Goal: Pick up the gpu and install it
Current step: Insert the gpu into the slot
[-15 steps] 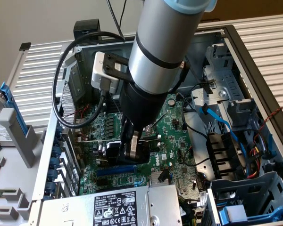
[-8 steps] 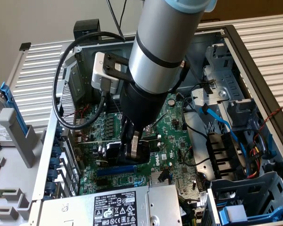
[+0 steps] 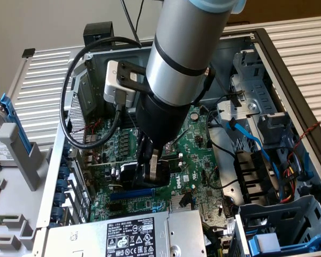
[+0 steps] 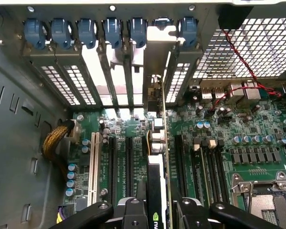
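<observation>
gpu [image 4: 156,143] in case [image 3: 52,176] on slatted surface [image 3: 43,91]

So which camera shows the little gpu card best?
The wrist view. There the gpu stands edge-on, gripped by the end effector, its silver bracket up at the case's rear slots. In the exterior view the arm hides most of it; just its black cooler peeks out.

Green motherboard [image 4: 257,129], blue slot clips [image 4: 88,32], green-and-black gpu [image 4: 156,179].
</observation>
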Available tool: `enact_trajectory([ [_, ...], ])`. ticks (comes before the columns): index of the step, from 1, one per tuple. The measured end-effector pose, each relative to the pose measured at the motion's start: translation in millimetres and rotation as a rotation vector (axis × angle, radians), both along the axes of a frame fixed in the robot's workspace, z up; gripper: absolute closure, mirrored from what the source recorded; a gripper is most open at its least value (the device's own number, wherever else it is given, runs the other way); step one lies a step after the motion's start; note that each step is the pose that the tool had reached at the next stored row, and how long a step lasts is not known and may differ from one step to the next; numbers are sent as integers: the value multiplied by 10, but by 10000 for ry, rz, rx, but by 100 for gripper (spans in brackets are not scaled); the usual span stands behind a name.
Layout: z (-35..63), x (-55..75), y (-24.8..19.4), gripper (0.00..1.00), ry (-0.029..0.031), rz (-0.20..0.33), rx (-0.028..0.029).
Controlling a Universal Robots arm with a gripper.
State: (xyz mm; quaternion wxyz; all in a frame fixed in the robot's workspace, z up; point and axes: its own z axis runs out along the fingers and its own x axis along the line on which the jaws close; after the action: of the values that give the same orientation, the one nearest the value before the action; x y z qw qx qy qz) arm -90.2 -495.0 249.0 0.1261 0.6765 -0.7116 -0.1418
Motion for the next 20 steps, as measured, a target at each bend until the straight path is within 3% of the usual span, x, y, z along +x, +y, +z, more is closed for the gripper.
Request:
enact_trajectory([
  [3,5,1,1,71,4,14,-130],
  [16,8,1,2,71,3,273,-169],
  [20,8,13,2,71,39,272,-169],
])
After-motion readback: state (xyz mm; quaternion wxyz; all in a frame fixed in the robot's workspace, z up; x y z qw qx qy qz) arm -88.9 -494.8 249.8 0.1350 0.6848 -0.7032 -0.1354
